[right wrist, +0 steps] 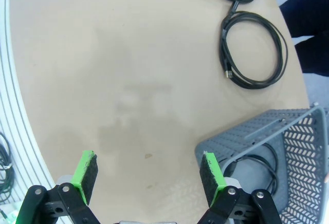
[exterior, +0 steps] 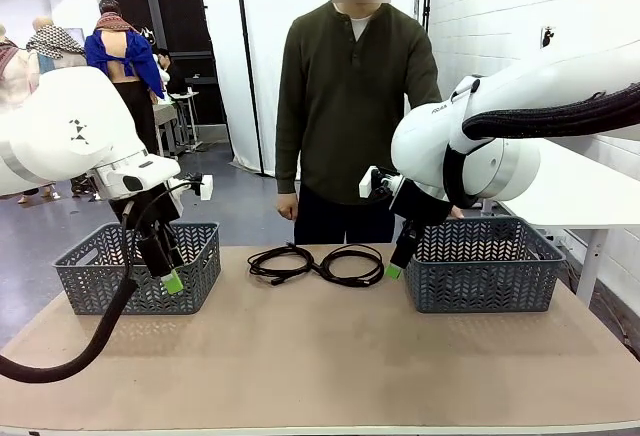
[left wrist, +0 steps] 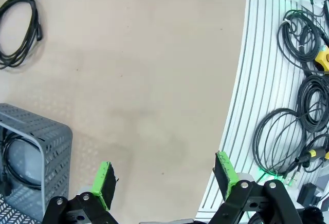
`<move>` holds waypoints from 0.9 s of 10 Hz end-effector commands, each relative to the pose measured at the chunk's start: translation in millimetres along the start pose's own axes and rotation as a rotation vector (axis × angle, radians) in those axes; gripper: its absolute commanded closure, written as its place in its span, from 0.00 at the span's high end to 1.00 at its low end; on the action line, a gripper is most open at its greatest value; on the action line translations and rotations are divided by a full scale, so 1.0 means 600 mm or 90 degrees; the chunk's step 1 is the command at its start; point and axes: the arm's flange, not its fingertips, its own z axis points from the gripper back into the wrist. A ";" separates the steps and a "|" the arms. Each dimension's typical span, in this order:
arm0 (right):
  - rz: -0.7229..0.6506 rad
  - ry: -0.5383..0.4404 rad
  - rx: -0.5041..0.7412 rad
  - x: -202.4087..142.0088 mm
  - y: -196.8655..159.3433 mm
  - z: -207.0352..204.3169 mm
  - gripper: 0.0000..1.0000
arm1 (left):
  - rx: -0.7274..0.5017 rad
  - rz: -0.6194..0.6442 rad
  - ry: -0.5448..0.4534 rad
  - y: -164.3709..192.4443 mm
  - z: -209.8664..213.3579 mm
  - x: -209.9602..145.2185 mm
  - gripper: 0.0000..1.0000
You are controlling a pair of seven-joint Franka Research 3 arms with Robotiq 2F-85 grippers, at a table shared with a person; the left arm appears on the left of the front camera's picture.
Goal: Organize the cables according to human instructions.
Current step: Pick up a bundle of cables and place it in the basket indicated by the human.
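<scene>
Two black cables lie coiled side by side on the table's far middle, one loop (exterior: 280, 262) on the left and one (exterior: 352, 265) on the right. The human (exterior: 350, 106) stands behind them with one hand at the right basket's rim. My left gripper (exterior: 168, 276) hangs open in front of the left basket (exterior: 140, 268), with nothing between its fingers (left wrist: 104, 183). My right gripper (exterior: 395, 268) is open and empty at the right basket's (exterior: 485, 266) near left corner. A coiled cable (left wrist: 15, 157) lies inside the left basket, and another (right wrist: 254, 168) inside the right one. The table loops also appear from the wrists (left wrist: 18, 29) (right wrist: 254, 49).
The tan tabletop (exterior: 320, 356) stretches bare between me and the cables. Beyond its curved edge, on a white slatted surface (left wrist: 257, 80), lie several other cords (left wrist: 298, 34) with yellow plugs. A white table (exterior: 580, 196) stands at the right.
</scene>
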 end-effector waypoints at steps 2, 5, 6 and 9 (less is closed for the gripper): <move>-0.004 0.003 -0.003 0.001 -0.001 0.000 1.00 | 0.006 0.004 -0.005 0.003 0.003 -0.002 1.00; -0.004 0.003 -0.003 0.001 -0.001 0.000 1.00 | 0.006 0.004 -0.005 0.003 0.003 -0.002 1.00; -0.004 0.003 -0.003 0.001 -0.001 0.000 1.00 | 0.006 0.004 -0.005 0.003 0.003 -0.002 1.00; -0.004 0.003 -0.003 0.001 -0.001 0.000 1.00 | 0.006 0.004 -0.005 0.003 0.003 -0.002 1.00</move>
